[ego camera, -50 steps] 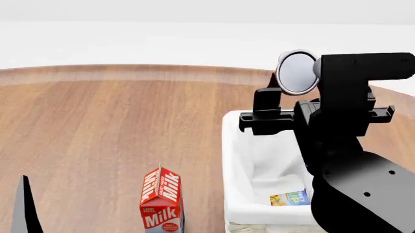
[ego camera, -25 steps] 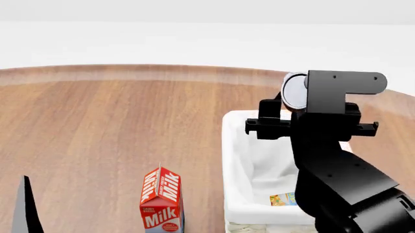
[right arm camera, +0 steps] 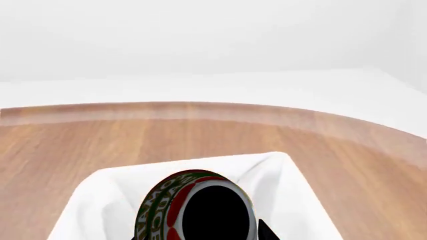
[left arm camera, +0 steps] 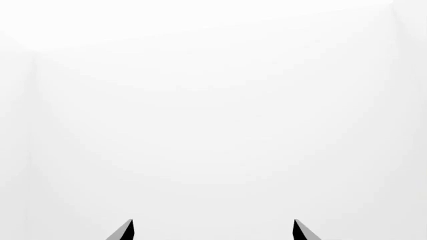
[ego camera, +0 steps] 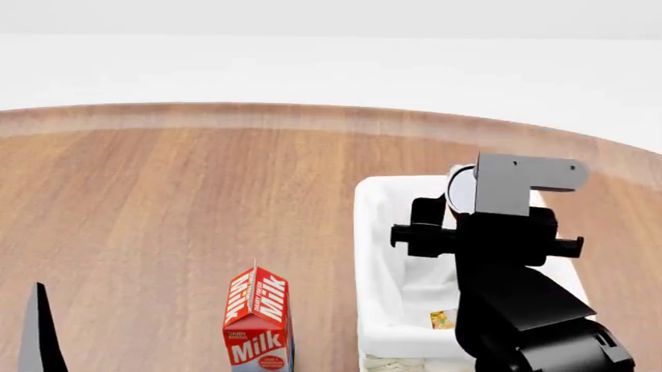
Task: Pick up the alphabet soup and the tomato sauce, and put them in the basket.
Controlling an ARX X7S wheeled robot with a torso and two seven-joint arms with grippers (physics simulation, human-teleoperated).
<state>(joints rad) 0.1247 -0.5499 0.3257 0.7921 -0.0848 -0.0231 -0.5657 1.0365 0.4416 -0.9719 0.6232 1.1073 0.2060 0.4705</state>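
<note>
Over basket (ego camera: 374, 232), tomato sauce (right arm camera: 190, 207) lower.

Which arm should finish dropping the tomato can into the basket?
Right. The right gripper already holds the tomato sauce over the basket, where the alphabet soup lies. The left gripper is open, seeing only blank white.

"Milk" on the red carton (ego camera: 257, 319)
</note>
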